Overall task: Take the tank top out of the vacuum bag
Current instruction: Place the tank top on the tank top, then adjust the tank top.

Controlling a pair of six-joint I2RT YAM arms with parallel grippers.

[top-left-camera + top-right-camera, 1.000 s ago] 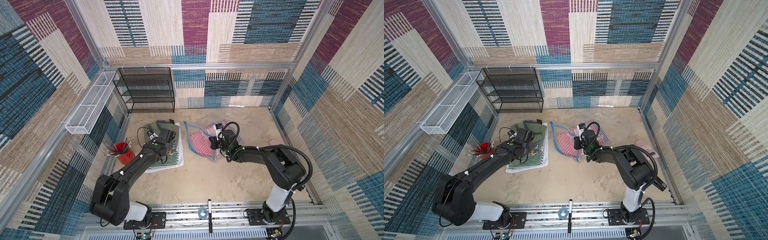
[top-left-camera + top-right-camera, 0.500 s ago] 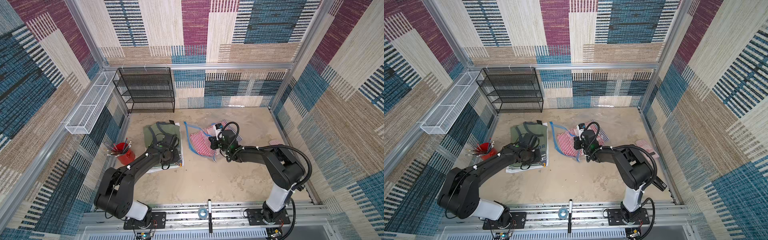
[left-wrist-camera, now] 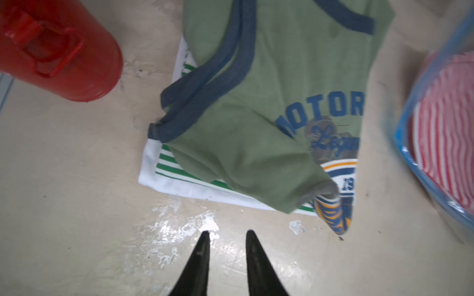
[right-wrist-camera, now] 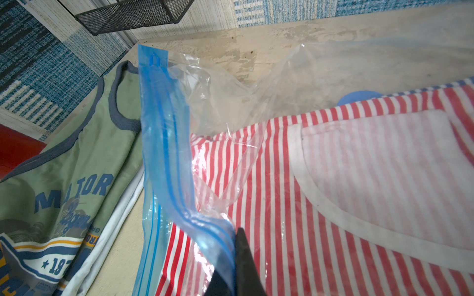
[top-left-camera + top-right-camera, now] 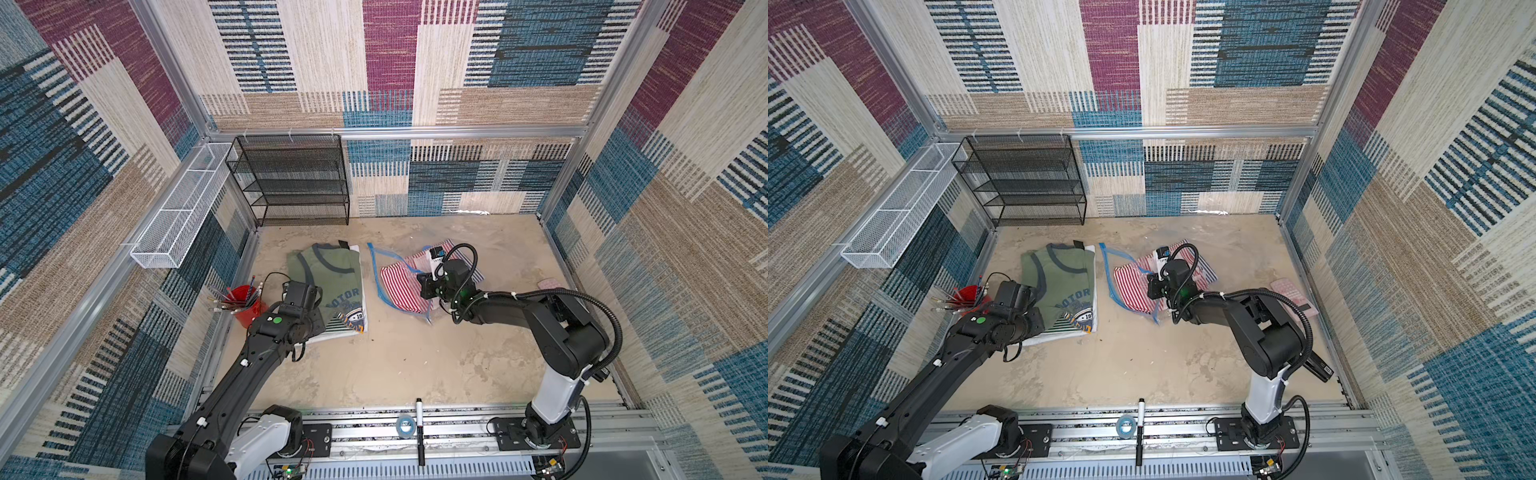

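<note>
A green tank top (image 5: 332,274) (image 5: 1063,274) with blue trim lies flat on a white, green-striped shirt (image 3: 164,174), left of and outside the vacuum bag (image 5: 382,286) (image 5: 1113,282). In the left wrist view my left gripper (image 3: 227,233) is open and empty over bare floor, just in front of the tank top (image 3: 269,77). My right gripper (image 4: 234,230) (image 5: 424,286) is shut on the bag's blue zip strip (image 4: 164,143), holding it up. A red-and-white striped garment (image 4: 333,205) (image 5: 401,286) lies inside the bag, near the round blue valve (image 4: 356,96).
A red cup (image 5: 245,301) (image 3: 59,48) of pencils stands left of the shirts. A black mesh shelf (image 5: 291,178) and a white wire basket (image 5: 178,208) line the back left. A pink cloth (image 5: 1291,295) lies at the right wall. A marker (image 5: 419,424) and a tape roll (image 5: 405,424) rest on the front rail.
My left gripper has let go of the green tank top, which now lies flat on the striped shirt, and the arm has drawn back toward the front. The right arm has not moved.
</note>
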